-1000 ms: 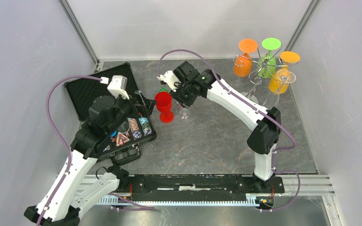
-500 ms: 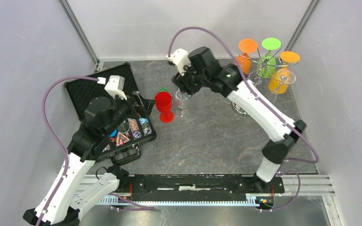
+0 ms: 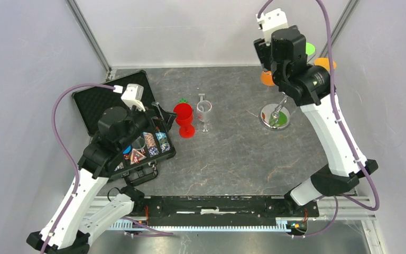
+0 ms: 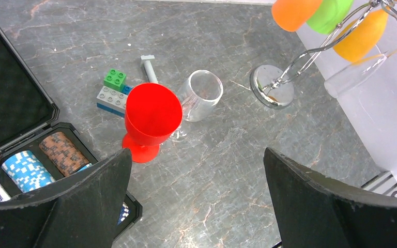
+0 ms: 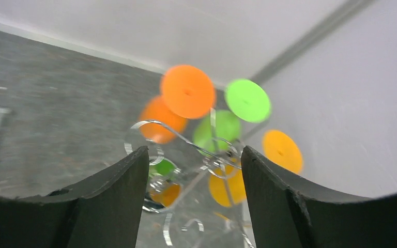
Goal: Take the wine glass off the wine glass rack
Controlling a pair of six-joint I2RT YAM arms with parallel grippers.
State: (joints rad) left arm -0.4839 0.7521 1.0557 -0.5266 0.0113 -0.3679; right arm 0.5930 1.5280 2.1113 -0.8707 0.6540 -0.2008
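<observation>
The wine glass rack stands at the back right on its round shiny base (image 3: 275,116). The right arm hides its top in the top view. In the right wrist view its wire arms (image 5: 219,155) carry an orange glass (image 5: 186,93), a green glass (image 5: 245,101) and a yellow glass (image 5: 281,150), all hanging upside down. A clear glass (image 4: 354,75) also hangs there. My right gripper (image 5: 194,150) is open and empty above the rack, touching nothing. My left gripper (image 4: 196,152) is open and empty over the table. A red glass (image 3: 183,119) and a clear glass (image 3: 204,111) stand upright mid-table.
An open black case (image 3: 119,119) with poker chips (image 4: 28,168) lies at the left under the left arm. Lego bricks (image 4: 112,90) and a grey bolt (image 4: 149,67) lie behind the red glass. Grey walls close in the back and right, near the rack.
My right gripper has left the clear glass standing beside the red one. It has risen and swung right to above the rack. The left arm has barely moved.
</observation>
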